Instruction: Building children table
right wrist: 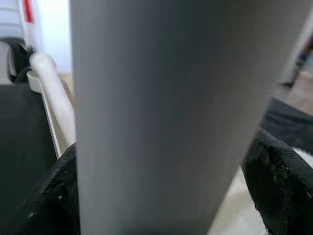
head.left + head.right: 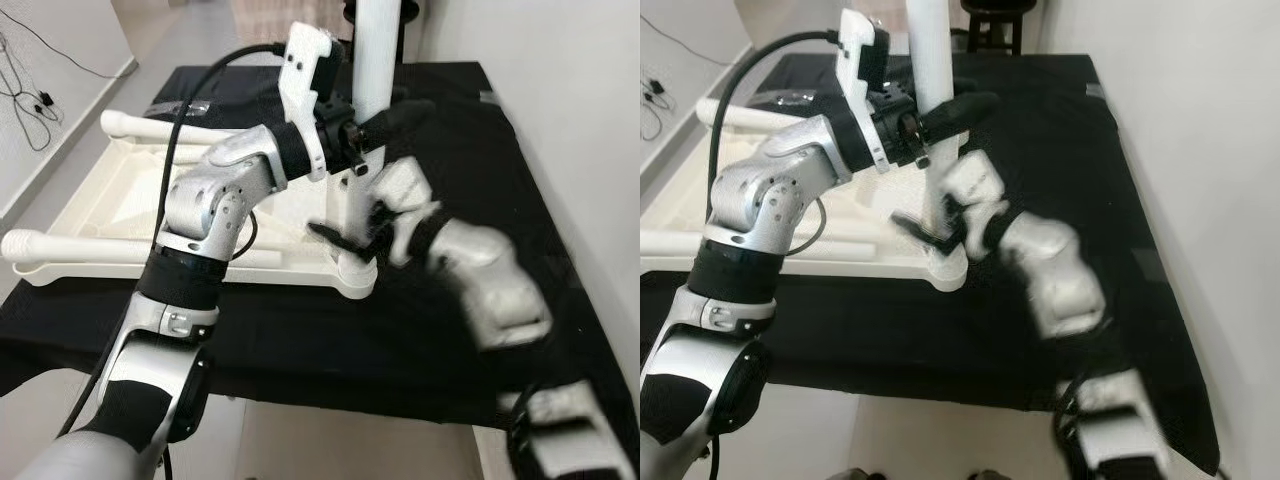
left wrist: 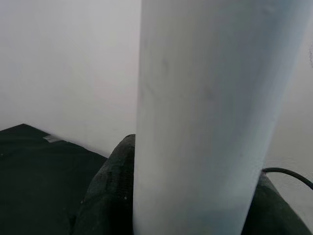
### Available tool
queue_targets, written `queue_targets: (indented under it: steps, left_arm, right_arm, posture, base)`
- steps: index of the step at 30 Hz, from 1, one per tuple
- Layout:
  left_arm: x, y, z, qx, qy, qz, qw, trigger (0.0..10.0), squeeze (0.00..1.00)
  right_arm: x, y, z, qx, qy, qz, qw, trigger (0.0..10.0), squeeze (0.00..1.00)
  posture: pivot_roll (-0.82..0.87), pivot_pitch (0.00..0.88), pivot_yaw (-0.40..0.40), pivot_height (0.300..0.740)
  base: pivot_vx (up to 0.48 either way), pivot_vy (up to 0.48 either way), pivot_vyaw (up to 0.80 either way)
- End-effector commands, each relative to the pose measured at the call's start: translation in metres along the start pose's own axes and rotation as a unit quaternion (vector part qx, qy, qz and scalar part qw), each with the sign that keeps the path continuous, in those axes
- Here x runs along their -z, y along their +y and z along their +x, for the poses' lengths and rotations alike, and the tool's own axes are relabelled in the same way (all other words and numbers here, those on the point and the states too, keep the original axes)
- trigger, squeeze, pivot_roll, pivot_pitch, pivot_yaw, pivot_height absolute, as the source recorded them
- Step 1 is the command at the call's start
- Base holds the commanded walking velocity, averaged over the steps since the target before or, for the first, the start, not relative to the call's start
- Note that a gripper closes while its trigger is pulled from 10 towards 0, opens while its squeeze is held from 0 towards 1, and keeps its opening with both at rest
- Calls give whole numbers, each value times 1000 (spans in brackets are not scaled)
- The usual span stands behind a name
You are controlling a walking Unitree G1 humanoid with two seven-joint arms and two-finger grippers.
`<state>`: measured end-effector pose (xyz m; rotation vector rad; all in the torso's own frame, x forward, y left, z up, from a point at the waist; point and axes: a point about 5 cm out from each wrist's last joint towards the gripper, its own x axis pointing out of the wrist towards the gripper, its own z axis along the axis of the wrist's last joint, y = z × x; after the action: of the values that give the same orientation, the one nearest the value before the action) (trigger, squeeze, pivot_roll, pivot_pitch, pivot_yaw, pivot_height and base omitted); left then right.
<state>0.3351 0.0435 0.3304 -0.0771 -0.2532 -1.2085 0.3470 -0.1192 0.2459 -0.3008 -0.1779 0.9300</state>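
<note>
A white tabletop [image 2: 110, 200] lies upside down on a surface draped in black cloth [image 2: 450, 330], beside a pale wall [image 2: 580, 120]. At the tabletop's near right corner a white table leg [image 2: 375, 60] stands upright in its socket, rising out of the top of the head views. The left gripper [image 2: 385, 128] reaches across from the left and holds this leg partway up — one black finger wraps around the right side of the shaft, and in the left wrist view the leg fills the gap between two dark fingers [image 3: 105, 196], so the jaws pinch the leg. The right gripper [image 2: 940, 232] is lower down, at the base of the same leg just above the corner socket; its arm is blurred, yet the right wrist view shows the leg's shaft set between its black fingers [image 1: 274, 176], but these jaws stand open around it. Two more white legs [image 2: 140, 125] lie flat on the tabletop — one along the far edge, another [image 2: 60, 247] along the near edge. A dark stool [image 2: 992, 20] stands beyond the surface
</note>
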Motion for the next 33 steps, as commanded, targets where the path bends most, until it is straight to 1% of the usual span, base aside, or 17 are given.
queue_targets:
  steps: [1,2,4,5,6,8,10,18,21,22,23,26,28,30,31,32,33]
  left_arm:
    - [8,-3,2,12,18,-14,1000,0,0]
    - [8,-3,2,12,18,-14,1000,0,0]
    - [9,-4,2,13,18,-14,1000,0,0]
    - [9,-4,2,13,18,-14,1000,0,0]
    - [9,-4,2,14,18,-15,1000,0,0]
    - [9,-5,2,14,18,-15,1000,0,0]
    - [12,-6,1,14,24,-15,1000,0,0]
    - [13,-5,0,11,27,-12,999,0,0]
    - [13,-4,0,3,27,1,1000,0,0]
    - [13,-3,0,-1,24,-4,1000,10000,1000]
    - [13,-2,0,-4,21,-9,1000,10000,1000]
    - [13,-2,-1,-7,24,-3,1000,10000,1000]
    - [10,3,-3,-30,19,-4,999,10000,1000]
    - [6,5,-10,-31,11,-7,999,10000,0]
    - [6,5,-10,-31,11,-7,999,10000,0]
    - [3,4,-18,-19,7,-15,1000,10000,0]
    - [-2,-1,-44,13,12,-16,1000,10000,0]
  right_arm:
    - [11,3,5,-31,7,26,999,10000,0]
    - [11,3,5,-31,7,26,999,10000,0]
    - [13,-1,6,-56,4,33,998,10000,0]
    - [13,-1,6,-56,4,33,998,10000,0]
    - [17,-2,6,-72,4,54,996,0,0]
    - [22,-6,6,-82,6,67,994,0,0]
    - [32,-9,6,-98,11,88,991,0,0]
    - [39,-10,5,-102,15,96,990,0,0]
    - [42,-12,5,-92,15,103,990,0,0]
    - [43,-13,5,-88,13,105,990,0,0]
    - [44,-13,5,-86,12,106,991,0,0]
    - [45,-14,5,-85,9,108,991,0,0]
    - [47,-14,4,-81,11,105,991,0,0]
    - [50,-15,3,-70,12,105,992,0,0]
    - [50,-15,3,-70,12,105,992,0,0]
    - [51,-15,2,-59,16,104,993,0,0]
    - [56,-14,-2,-35,25,104,994,0,0]
  posture:
    - [15,109,5,740]
    - [15,109,5,740]
    - [15,109,5,740]
    - [15,109,5,740]
    - [21,111,3,740]
    - [28,112,1,740]
    - [34,114,-1,740]
    - [36,113,-3,740]
    - [33,106,-1,740]
    - [33,106,-1,740]
    - [33,106,-1,740]
    - [30,103,0,740]
    - [30,102,1,740]
    - [29,99,2,740]
    - [29,99,2,740]
    - [27,101,2,740]
    - [28,109,0,740]
  base:
    - [0,0,0]
    - [0,0,0]
    - [0,0,0]
    - [0,0,0]
    - [0,0,0]
    - [0,0,0]
    - [0,0,0]
    - [0,0,0]
    - [0,0,0]
    - [0,0,0]
    - [0,0,0]
    - [0,0,0]
    - [0,0,0]
    - [0,0,0]
    - [0,0,0]
    - [0,0,0]
    - [0,0,0]
